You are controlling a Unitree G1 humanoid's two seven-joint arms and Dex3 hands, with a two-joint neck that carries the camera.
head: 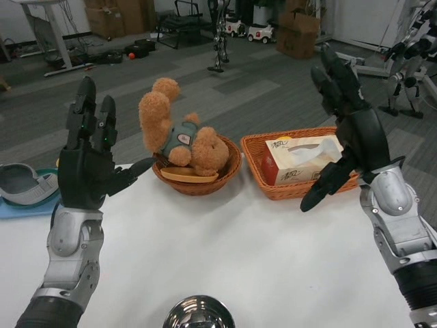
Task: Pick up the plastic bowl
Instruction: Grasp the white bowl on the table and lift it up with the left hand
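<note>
Both hands, left hand [87, 160] and right hand [351, 126], are raised, spread, empty above the white table [225, 253]; centre frame, a teddy bear [181, 133] fills the round wicker bowl [198, 181], tissue box [300, 158] basketed beside.

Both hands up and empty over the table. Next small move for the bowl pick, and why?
Probably swing the left hand left and down toward the grey plastic bowl at the white table's left edge. It holds nothing, fingers apart, and is far nearer than the right hand.

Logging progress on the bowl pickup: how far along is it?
Nothing looks done yet. The left hand and right hand are both raised, open and holding nothing. The grey bowl sits untouched at the table's left edge, so reaching, gripping and lifting remain.
</note>
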